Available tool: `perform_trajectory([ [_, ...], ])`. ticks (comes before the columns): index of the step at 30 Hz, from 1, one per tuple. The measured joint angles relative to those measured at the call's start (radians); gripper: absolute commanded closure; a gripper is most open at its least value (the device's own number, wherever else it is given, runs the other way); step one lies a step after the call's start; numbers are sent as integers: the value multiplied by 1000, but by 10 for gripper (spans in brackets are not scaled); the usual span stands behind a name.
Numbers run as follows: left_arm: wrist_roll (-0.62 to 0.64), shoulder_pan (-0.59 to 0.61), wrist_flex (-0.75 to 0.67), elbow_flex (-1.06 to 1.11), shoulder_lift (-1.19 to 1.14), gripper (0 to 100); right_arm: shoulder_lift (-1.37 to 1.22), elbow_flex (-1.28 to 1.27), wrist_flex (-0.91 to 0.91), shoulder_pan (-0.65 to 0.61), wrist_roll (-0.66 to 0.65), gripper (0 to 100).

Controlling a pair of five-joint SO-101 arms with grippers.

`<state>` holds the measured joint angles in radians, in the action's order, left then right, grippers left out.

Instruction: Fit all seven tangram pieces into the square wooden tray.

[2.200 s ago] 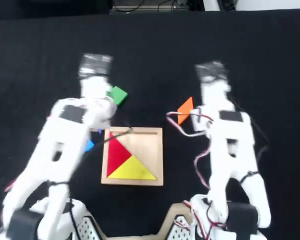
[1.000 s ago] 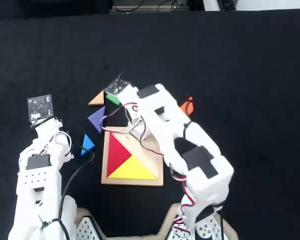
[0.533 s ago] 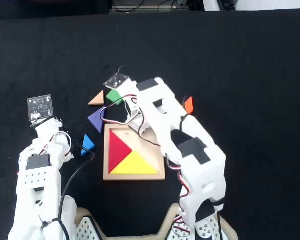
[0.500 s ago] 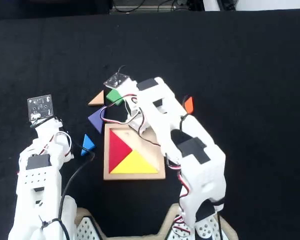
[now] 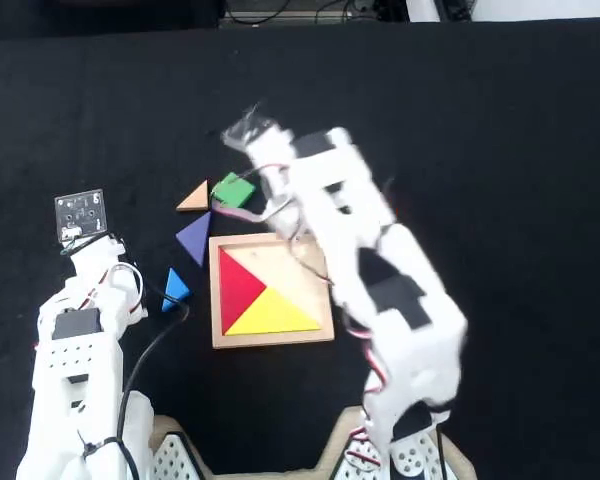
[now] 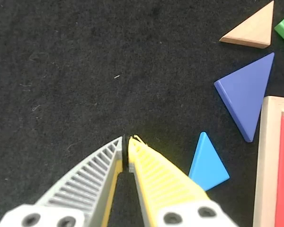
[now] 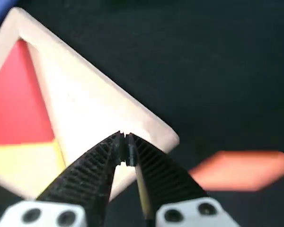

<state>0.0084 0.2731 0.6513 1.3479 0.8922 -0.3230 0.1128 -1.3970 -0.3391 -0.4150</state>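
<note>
The square wooden tray [image 5: 310, 275] holds a red triangle [image 5: 237, 282] and a yellow triangle [image 5: 273, 315]. Left of it on the black cloth lie a small blue triangle [image 5: 175, 288], a purple-blue triangle [image 5: 195, 237], a tan triangle [image 5: 193, 197] and a green square [image 5: 233, 190]. My right arm [image 5: 380, 280] stretches across the tray's far right corner. Its gripper [image 7: 125, 140] is shut and empty above the tray's bare wood [image 7: 80, 113], with an orange piece [image 7: 241, 170] nearby. My left gripper [image 6: 127, 142] is shut and empty over cloth, beside the small blue triangle [image 6: 207, 163].
My left arm [image 5: 75, 340] stands at the near left, well apart from the tray. Black cloth [image 5: 500, 150] covers the whole table, with open room at the back and right. The arms' bases [image 5: 400, 455] are at the near edge.
My right arm swung over from the right side, then pushed farther back, uncovering the green square and hiding the orange piece. The tray slid slightly back. My left arm drew back earlier and has since kept still.
</note>
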Motion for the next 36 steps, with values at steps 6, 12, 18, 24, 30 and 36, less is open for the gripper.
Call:
perform_trajectory([
  [6, 0, 0, 0, 0, 0, 967, 155, -135, 26, 256, 2, 890],
  [12, 0, 0, -61, 44, 8, 967, 92, -232, 115, 331, -21, 815],
  [18, 0, 0, -72, 46, 8, 967, -66, -97, 115, 330, -25, 822],
  [24, 0, 0, -72, 46, 8, 967, -301, 210, -28, 330, 5, 823],
  [30, 0, 0, -72, 46, 8, 967, -459, 574, -206, 265, 15, 884],
  [36, 0, 0, -72, 46, 8, 967, -623, 750, -216, 212, -21, 988],
])
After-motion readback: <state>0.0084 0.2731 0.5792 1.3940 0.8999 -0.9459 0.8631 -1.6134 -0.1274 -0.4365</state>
